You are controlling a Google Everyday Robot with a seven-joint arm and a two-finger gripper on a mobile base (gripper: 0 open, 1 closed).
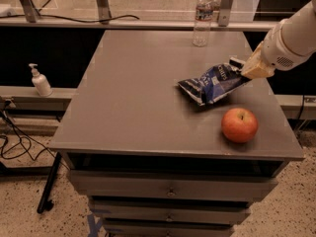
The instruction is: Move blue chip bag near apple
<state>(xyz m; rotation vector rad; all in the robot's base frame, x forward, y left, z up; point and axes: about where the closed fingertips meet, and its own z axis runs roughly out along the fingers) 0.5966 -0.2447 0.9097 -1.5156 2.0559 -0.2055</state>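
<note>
The blue chip bag [212, 83], dark blue foil with white lettering, lies on the right half of the grey table [133, 107], its right end raised. My gripper [243, 67] comes in from the right on a white arm and is shut on that raised end. The red-orange apple [239, 125] sits near the table's front right corner, a short gap in front of the bag and to its right.
A clear water bottle [201, 16] stands at the table's back edge. A white pump dispenser [40, 80] sits on a low ledge to the left. Drawers [170, 186] run under the tabletop. Cables lie on the floor at left.
</note>
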